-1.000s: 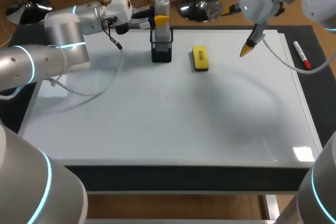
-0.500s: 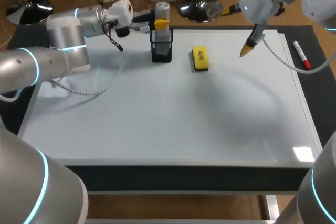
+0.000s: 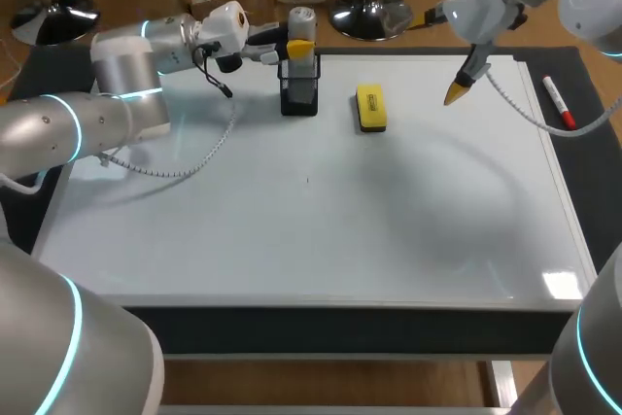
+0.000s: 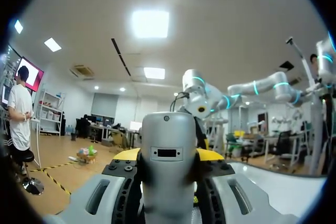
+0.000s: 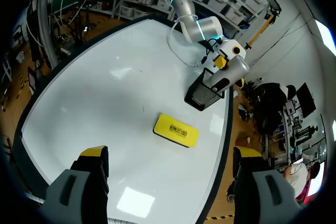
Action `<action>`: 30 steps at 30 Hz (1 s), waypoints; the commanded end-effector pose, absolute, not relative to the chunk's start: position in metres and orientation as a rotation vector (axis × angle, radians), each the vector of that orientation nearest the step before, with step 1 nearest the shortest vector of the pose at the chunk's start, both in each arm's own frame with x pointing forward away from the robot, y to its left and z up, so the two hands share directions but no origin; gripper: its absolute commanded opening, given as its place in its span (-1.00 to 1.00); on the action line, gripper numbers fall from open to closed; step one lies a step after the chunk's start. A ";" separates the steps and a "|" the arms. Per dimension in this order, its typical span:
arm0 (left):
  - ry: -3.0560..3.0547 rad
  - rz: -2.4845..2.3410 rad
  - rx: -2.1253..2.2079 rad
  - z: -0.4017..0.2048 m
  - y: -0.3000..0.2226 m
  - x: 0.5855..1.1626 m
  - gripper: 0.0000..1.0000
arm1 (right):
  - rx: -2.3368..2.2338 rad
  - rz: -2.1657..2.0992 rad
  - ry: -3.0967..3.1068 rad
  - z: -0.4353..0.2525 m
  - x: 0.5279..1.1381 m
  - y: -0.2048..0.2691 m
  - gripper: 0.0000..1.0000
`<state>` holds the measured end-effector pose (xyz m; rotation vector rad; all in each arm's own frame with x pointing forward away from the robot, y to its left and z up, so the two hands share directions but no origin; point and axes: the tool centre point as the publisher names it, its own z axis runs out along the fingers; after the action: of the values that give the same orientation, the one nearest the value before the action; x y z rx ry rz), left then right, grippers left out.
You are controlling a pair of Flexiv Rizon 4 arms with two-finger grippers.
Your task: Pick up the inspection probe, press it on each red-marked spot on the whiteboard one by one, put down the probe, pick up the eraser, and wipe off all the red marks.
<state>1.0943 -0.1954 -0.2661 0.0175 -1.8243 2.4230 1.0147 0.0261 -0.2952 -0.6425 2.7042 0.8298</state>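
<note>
L gripper (image 4: 169,155) clamps probe (image 3: 301,18) in holder (image 3: 299,89) at whiteboard (image 3: 292,240) far edge; eraser (image 3: 370,107) beside; R gripper (image 5: 170,153) wide apart, holding nothing.

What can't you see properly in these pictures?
The probe, its bottom end: head view, hidden inside the black holder.
Whether the left gripper grips the probe: left wrist view, the probe's own body blocks it.
Red marks on the whiteboard: head view, only one speck, too small to tell its colour.

Whiteboard (image 3: 311,240) bears black holder (image 3: 299,96) and yellow eraser (image 3: 369,107).
</note>
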 end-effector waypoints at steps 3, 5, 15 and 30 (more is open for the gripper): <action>-1.817 2.410 -0.011 -0.267 -0.195 1.100 0.26 | -0.645 0.823 2.708 -0.295 1.015 0.026 1.00; -1.823 2.405 -0.017 -0.265 -0.194 1.100 1.00 | -0.645 0.823 2.708 -0.295 1.015 0.026 1.00; -1.883 2.384 -0.027 -0.256 -0.188 1.097 1.00 | -0.645 0.823 2.708 -0.295 1.015 0.026 1.00; -2.209 2.197 -0.060 -0.247 -0.165 1.087 1.00 | -0.645 0.823 2.708 -0.295 1.015 0.026 1.00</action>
<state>1.1031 -0.1710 -0.2608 -0.1214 -2.0319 2.2876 1.0147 0.0261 -0.2953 -0.6424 2.7043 0.8298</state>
